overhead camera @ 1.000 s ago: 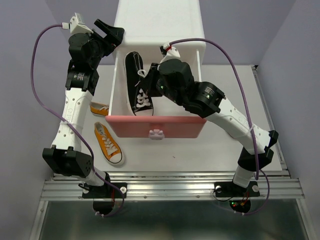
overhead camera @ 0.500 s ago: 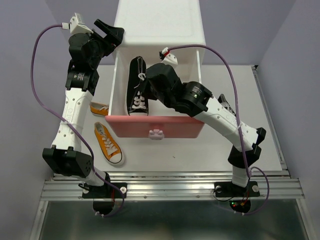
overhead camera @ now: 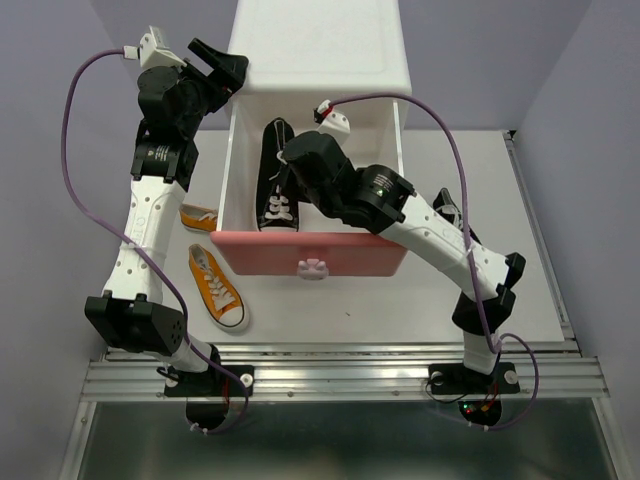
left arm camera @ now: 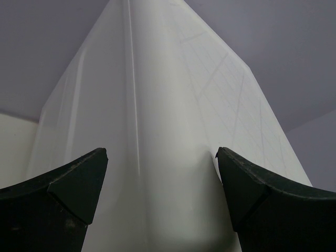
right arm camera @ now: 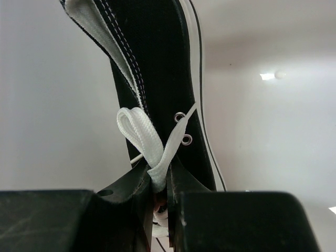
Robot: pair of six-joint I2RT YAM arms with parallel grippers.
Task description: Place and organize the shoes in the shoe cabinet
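In pink drawer (overhead camera: 310, 252) | blk sneaker (overhead camera: 273, 160), wht laces+sole | tilted sideways

The top external camera looks steeply down from above and behind both arm bases, taking in the whole table (overhead camera: 370, 305) and shoe cabinet (overhead camera: 320, 50). The left wrist camera sits very close, facing a white corner, probably that cabinet's, between its 2 fingers (left arm camera: 58, 199). The right wrist camera views the black shoe (right arm camera: 157, 63) at close range inside the drawer (overhead camera: 310, 252), which the top view also shows
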